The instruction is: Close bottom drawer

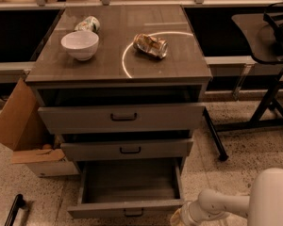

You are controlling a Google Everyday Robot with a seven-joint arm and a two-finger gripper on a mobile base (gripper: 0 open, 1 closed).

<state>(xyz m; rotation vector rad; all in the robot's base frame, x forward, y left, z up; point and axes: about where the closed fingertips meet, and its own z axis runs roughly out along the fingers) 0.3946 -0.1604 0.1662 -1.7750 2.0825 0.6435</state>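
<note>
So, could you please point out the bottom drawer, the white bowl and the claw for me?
bottom drawer (129, 188), camera view, on its bare inside floor.
white bowl (80, 50), camera view, on its outer wall.
claw (176, 217), camera view, at its tip, beside the drawer's right front corner.

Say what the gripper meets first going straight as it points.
The gripper, low in the view, points left; the floor looks first in line, by the open grey bottom drawer's front's right end, though depth is unclear.
</note>
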